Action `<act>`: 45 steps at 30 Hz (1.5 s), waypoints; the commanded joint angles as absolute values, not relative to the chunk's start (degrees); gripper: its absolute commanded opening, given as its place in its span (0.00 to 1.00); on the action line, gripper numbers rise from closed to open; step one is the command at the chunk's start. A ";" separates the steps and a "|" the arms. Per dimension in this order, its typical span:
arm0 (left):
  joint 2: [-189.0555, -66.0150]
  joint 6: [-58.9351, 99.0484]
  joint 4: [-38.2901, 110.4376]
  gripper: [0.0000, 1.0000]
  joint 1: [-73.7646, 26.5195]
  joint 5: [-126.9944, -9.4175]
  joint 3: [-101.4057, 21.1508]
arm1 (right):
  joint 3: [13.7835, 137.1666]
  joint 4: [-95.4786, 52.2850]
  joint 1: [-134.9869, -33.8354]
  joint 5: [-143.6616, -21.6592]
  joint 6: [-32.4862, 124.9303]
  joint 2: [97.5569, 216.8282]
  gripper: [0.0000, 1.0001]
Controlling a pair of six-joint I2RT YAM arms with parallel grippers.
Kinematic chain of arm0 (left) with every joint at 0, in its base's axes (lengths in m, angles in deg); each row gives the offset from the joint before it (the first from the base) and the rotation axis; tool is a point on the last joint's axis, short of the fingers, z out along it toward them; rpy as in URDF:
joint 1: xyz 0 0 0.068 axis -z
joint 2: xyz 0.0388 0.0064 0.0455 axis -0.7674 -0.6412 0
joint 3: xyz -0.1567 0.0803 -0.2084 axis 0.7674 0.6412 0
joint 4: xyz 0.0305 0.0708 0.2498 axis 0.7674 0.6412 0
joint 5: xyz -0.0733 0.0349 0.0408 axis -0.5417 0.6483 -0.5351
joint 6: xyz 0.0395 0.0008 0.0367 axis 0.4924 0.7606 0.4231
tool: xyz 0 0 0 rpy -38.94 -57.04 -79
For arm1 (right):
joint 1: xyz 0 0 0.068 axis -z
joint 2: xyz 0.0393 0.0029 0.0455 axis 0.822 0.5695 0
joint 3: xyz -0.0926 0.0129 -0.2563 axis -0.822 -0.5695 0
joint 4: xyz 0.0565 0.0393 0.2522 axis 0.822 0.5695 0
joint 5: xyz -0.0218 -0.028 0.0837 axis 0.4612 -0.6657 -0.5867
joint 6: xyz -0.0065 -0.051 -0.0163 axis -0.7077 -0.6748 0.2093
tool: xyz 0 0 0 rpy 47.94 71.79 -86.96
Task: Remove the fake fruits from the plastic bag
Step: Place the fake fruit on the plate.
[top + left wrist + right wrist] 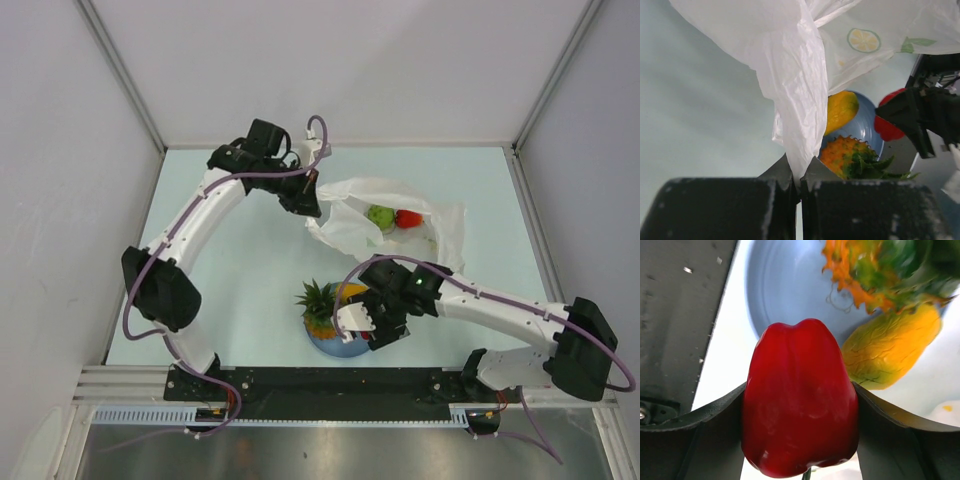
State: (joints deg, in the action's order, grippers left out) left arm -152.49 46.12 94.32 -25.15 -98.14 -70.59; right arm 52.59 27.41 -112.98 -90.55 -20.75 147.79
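My left gripper (307, 203) is shut on a fold of the translucent white plastic bag (345, 222) and holds its edge up; the pinch shows in the left wrist view (800, 172). A green ball (378, 214) and a red piece (407, 219) lie inside the bag. My right gripper (362, 325) is shut on another glossy red piece (800, 410) just above the light-blue plate (785, 295). The orange pineapple (320, 305) and the yellow-orange wedge (352, 293) lie on that plate (340, 347).
The plate sits near the table's front edge, between the two arm bases. The bag lies at the back right of the pale table. White walls close in the table on three sides.
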 commanded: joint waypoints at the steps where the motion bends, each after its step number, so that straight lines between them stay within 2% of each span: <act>1: -147.14 43.68 90.91 0.00 -26.74 -103.80 -66.94 | 52.31 24.31 -113.47 -84.17 -18.25 151.51 0.63; 6: -143.45 42.10 87.58 0.00 -28.67 -105.91 -62.10 | 52.40 22.99 -116.27 -77.76 -17.46 154.86 0.65; 13: -138.88 40.69 84.24 0.00 -29.38 -108.11 -55.68 | 52.84 23.51 -122.78 -73.45 -13.06 156.88 0.82; 18: -137.38 39.99 84.05 0.00 -29.38 -109.86 -53.30 | 53.63 22.98 -125.24 -69.57 -12.71 157.06 0.88; 26: -137.82 39.73 84.15 0.00 -29.38 -111.36 -54.00 | 54.86 26.84 -125.51 -67.55 -12.98 156.62 0.90; 38: -140.90 37.87 82.74 0.00 -27.36 -113.47 -56.99 | 56.27 37.04 -124.63 -66.14 -11.92 143.80 0.96; 45: -142.30 41.65 87.81 0.00 -25.16 -111.89 -59.27 | 58.20 33.89 -113.92 -71.84 -15.26 134.21 0.94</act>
